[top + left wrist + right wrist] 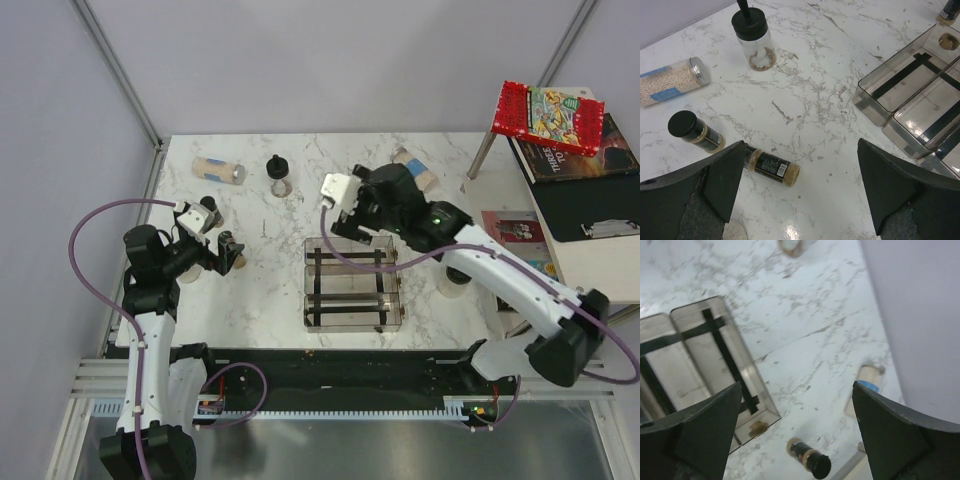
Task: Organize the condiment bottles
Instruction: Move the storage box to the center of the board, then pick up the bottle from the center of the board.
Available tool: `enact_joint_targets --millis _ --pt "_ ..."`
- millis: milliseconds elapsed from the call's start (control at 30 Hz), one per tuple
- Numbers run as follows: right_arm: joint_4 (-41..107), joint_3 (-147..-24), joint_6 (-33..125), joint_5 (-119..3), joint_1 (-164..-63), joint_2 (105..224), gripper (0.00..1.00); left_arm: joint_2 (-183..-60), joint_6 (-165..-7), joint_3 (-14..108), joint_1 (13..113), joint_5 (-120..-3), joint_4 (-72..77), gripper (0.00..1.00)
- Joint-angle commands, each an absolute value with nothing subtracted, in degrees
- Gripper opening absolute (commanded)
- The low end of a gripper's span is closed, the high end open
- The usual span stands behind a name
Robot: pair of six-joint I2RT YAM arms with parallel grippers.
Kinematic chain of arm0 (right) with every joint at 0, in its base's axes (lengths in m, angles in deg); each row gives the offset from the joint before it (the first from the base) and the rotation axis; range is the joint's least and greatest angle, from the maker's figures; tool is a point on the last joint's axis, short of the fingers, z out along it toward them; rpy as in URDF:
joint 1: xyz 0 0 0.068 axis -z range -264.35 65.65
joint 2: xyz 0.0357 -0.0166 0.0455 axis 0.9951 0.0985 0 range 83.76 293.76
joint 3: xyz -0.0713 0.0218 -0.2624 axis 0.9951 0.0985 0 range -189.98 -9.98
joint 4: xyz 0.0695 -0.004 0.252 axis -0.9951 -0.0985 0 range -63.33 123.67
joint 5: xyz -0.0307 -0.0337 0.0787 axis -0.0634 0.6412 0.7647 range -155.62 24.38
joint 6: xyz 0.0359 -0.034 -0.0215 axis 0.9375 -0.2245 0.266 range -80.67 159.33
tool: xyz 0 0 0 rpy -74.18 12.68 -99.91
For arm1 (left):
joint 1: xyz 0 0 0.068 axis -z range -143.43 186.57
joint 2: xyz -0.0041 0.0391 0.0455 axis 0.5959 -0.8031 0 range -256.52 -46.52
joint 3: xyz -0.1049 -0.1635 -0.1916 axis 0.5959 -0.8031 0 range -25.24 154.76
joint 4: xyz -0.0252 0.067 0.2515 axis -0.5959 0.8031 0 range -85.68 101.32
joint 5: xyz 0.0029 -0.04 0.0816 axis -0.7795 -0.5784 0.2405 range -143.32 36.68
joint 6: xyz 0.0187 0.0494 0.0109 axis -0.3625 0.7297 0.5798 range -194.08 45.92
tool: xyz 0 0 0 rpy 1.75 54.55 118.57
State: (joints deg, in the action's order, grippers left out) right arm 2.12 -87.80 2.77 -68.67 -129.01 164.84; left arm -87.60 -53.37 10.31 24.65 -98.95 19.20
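A: Nearest first: what has the left gripper (800, 150) got?

B: Nothing; its jaws stand wide apart over the table (815, 105); a lying spice bottle (772, 166) rests on its side with its dark end just beside one finger (720, 180); whether they touch, I cannot tell.

A: The danger there?

B: It is round and loose; I'd judge a nudge from that finger rolls it away, or an off-centre squeeze squirts it into the capped spice bottle (692, 131) close by.

A: Further out?

B: A beige bottle (670, 82) lies flat and a black-lidded jar (754, 40) stands upright, both well apart from the rack (910, 95).

A: And the right gripper (796, 385)?

B: Parted too, holding nothing, hovering past the rack's end wall; beyond it lie a far spice bottle (810, 461) and a blue-labelled bottle (867, 382).

A: Risk?

B: Dropping low could clip that thin wall and shove the rack; the arm also partly hides those bottles from above, so a reach might knock one along the table.
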Motion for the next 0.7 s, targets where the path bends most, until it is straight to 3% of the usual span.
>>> enact_joint_targets --millis 0,367,667 --pt "7.99 -79.78 5.06 -68.17 -123.30 153.32 0.98 -87.65 -51.40 10.61 24.36 -99.64 19.00 1.00" --pt "12.49 -61.33 -0.22 -60.18 -115.91 125.45 0.98 -97.30 -45.08 20.53 24.53 -93.05 20.93 1.00" --pt "13.36 -55.86 -0.40 -49.18 -112.74 124.54 0.98 -120.22 -38.58 43.65 26.55 -87.79 24.45 1.00"
